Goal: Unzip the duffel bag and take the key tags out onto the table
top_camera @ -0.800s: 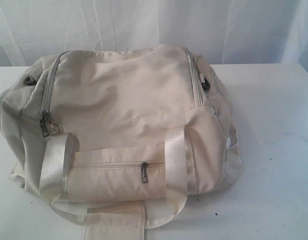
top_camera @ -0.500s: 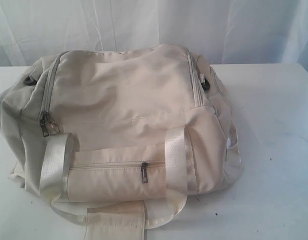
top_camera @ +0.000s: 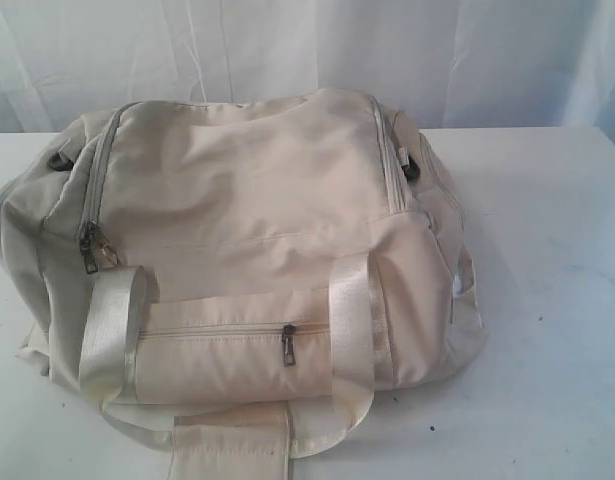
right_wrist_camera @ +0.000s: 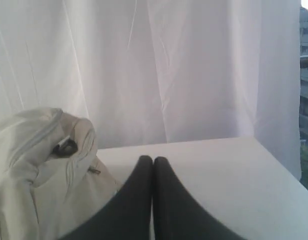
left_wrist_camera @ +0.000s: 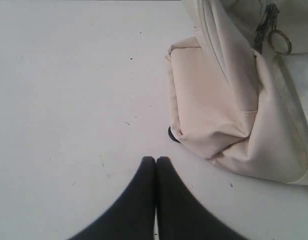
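While zipped, duffel bag [top_camera: 247, 230] on table [top_camera: 547, 250]

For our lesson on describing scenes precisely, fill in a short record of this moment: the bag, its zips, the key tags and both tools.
Duffel bag: lying on the white table, main zip looks closed
Main zipper pulls: together at the bag's left end in the exterior view
Front pocket pull: on the pocket facing the camera
Key tags: not visible
Left tool: shut, empty, clear of the bag
Right tool: shut, empty, near the bag's other end
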Controlling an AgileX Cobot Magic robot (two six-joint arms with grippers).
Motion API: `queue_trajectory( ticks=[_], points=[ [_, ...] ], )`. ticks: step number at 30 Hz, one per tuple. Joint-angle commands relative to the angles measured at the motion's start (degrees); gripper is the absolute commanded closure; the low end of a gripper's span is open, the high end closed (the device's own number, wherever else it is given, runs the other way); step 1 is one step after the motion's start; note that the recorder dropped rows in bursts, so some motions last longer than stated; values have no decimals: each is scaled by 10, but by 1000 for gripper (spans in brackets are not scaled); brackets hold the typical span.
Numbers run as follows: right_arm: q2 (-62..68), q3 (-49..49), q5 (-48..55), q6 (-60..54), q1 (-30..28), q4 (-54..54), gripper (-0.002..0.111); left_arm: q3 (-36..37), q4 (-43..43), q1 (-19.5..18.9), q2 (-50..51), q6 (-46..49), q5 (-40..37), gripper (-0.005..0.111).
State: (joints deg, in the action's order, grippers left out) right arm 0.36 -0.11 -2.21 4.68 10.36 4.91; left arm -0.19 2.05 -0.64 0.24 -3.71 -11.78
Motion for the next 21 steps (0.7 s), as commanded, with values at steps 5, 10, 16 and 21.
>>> queue_trajectory(
  ticks=[5,10,16,21],
  points=[
    [-4,1,-53,47,-1,0,108,2,5,0,-2,14,8,107],
    [-4,1,-58,156,-1,11,108,2,5,0,-2,37,45,107],
    [-4,1,-65,213,-1,11,108,2,5,0,-2,8,132,107],
    [-4,1,-91,217,-1,11,108,2,5,0,-2,7,264,107]
  ],
)
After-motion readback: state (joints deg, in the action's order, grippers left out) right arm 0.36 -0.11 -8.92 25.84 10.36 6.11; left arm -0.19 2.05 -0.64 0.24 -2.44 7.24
